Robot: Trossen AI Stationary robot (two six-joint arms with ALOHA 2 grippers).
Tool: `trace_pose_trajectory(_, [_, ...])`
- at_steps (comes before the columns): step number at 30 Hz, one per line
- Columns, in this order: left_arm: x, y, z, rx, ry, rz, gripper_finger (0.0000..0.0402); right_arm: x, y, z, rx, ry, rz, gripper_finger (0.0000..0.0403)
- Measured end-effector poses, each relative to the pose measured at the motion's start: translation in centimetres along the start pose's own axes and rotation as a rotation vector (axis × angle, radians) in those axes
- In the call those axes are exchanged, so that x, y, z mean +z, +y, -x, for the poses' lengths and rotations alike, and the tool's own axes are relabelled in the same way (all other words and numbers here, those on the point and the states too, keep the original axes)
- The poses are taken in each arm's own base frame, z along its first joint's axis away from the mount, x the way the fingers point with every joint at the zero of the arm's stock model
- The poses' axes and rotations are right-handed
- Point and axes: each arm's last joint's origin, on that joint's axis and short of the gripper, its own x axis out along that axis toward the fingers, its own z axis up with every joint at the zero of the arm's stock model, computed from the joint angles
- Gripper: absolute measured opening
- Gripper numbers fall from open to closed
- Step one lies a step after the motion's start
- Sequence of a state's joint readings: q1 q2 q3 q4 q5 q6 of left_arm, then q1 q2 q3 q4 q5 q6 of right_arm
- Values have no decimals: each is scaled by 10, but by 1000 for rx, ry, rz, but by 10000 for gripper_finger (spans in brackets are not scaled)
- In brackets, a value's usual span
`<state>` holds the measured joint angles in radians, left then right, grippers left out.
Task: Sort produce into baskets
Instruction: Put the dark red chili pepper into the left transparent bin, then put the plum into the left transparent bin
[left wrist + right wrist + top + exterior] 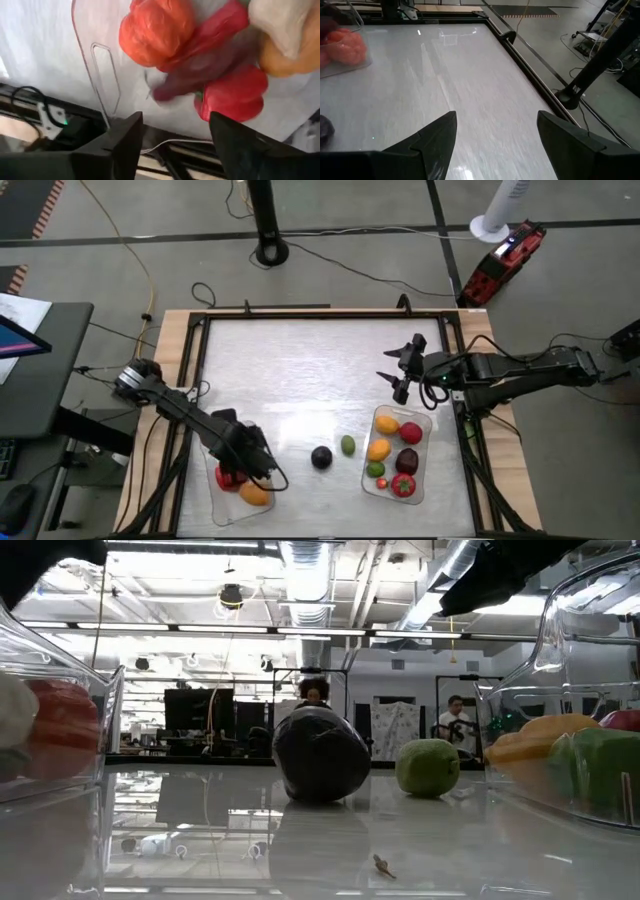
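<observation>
I count two clear baskets: the left basket (222, 502) under my left gripper (258, 465), the right basket (428, 438) just below my right gripper (396, 370). Two arms, two grippers. Loose between the baskets, two pieces: one dark purple piece (321, 457), one green piece (347, 445). In the right basket I make out seven pieces: two orange-yellow, three red, one dark, one green. The left basket shows several red and dark red, one orange, one pale.

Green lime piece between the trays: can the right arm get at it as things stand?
Probably yes. The green piece lies alone on the bare table, apart from the dark purple piece and just outside the right tray. The right gripper hangs open above the table beyond that tray, nothing between.
</observation>
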<state>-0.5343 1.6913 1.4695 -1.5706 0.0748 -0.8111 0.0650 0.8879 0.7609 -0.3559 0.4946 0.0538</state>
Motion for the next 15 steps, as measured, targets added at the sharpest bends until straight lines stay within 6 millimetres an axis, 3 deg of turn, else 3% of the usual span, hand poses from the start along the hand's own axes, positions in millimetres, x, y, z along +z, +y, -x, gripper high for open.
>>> trace_pose_trajectory(4, [16, 1, 4, -77, -107, 29, 235, 0, 0, 0, 0, -3, -3, 301])
trace_pose_trajectory(8, [46, -3, 11, -167, -371, -70, 239, 1, 0, 0, -2, -6, -5, 301])
trace_pose_trajectory(11, [62, -5, 19, -166, -561, -163, 239, 1, 0, 0, -2, -5, -5, 301])
trace_pose_trajectory(15, [92, -9, 13, -129, -705, -199, 239, 0, 0, 0, -2, 0, 1, 301])
